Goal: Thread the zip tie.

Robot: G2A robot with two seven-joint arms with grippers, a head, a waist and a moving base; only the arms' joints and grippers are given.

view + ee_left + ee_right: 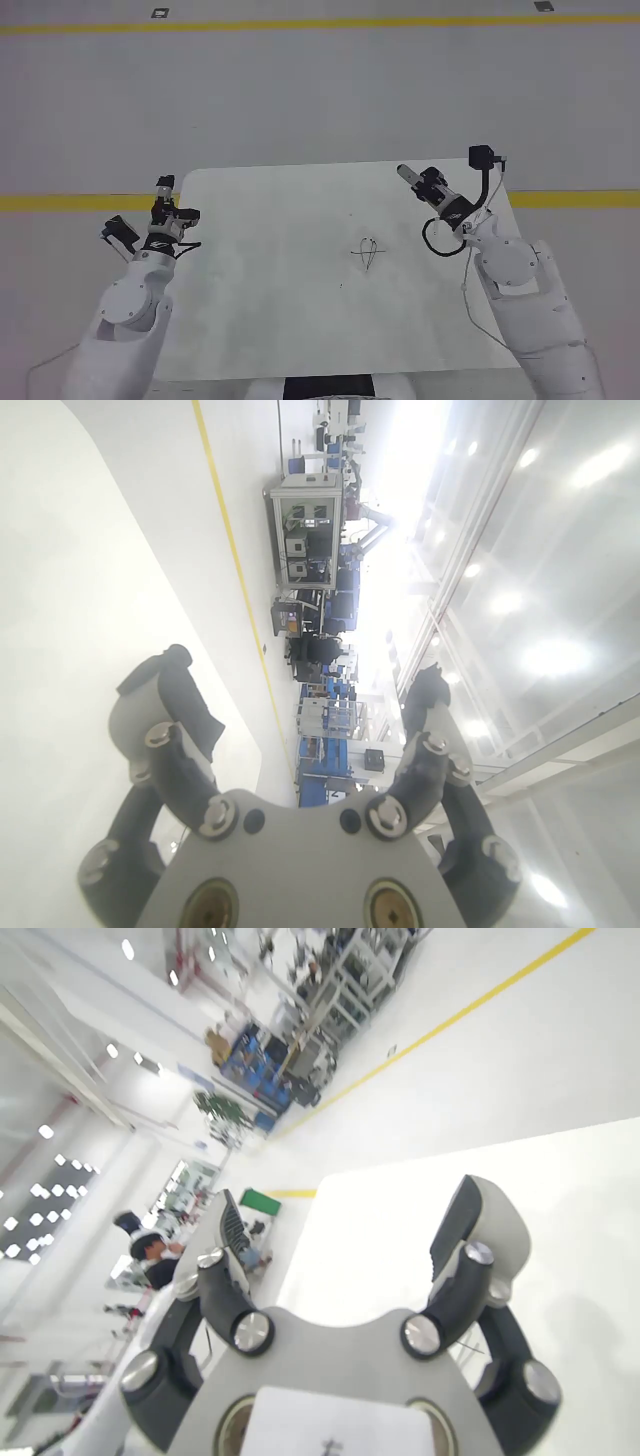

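A thin black zip tie (369,253) lies bent into a loop near the middle of the white table (260,300), with no gripper touching it. My left gripper (165,186) hovers at the table's left edge, open and holding nothing; its own wrist view shows the left gripper (305,670) with fingers spread wide, pointing out at the room. My right gripper (407,172) is raised over the table's far right corner, well away from the tie. In its wrist view the right gripper (350,1198) is open too, with the table corner behind its fingers.
The white table (450,1178) has rounded corners and bare floor around it. Yellow floor lines (560,199) run behind it. Racks and machines (310,535) stand far off in the room.
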